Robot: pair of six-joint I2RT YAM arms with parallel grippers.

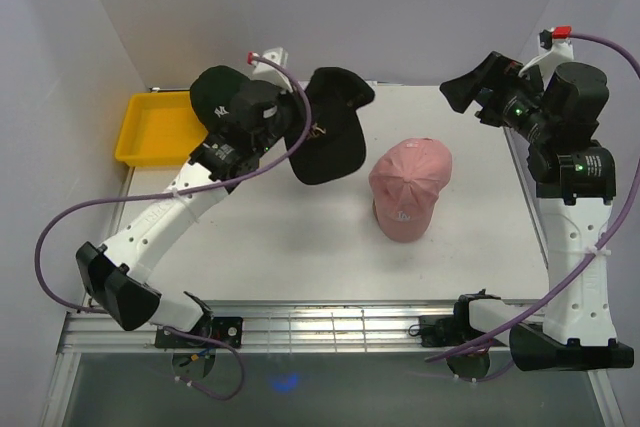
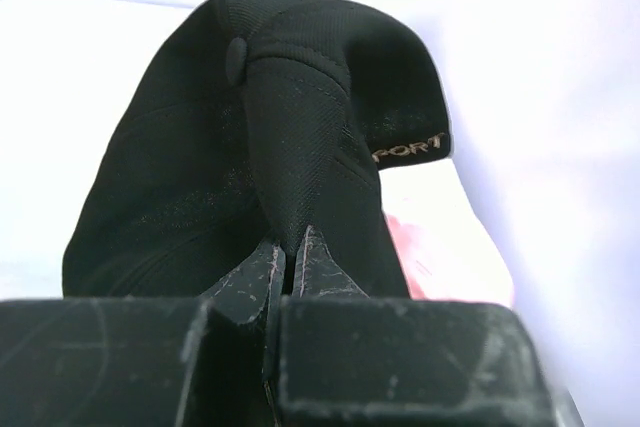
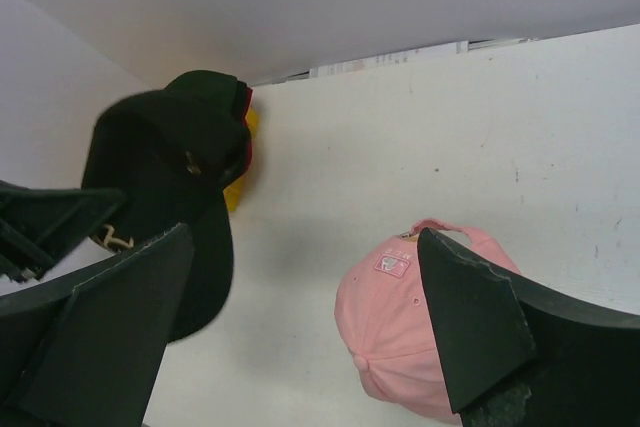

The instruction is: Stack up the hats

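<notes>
Caps of this kind should handle as light, soft cloth. The crown folds and sags under a pinch, while the curved brim is stiffer and probably the surer place to take hold.

The black cap (image 1: pixel 330 132) hangs in the air just left of the pink cap (image 1: pixel 410 192), clear of the counter (image 1: pixel 300 247). The left gripper (image 2: pixel 288 259) is closed almost flat on a fold of its crown fabric, and the cap droops from that pinch. So thin a fold could slip, so I judge a slow, steady carry would suit it.

The pink cap sits crown-up on the counter. The dark cap with the white NY logo (image 1: pixel 222 95) is farther left of the pink cap, beyond the black one and beside the yellow tray (image 1: pixel 150 132); what it rests on is hidden.

The left arm reaches forward from its base with the wrist raised. The right gripper (image 3: pixel 305 237) hovers high, right of and behind the pink cap, its jaws spread wide and holding nothing.
</notes>
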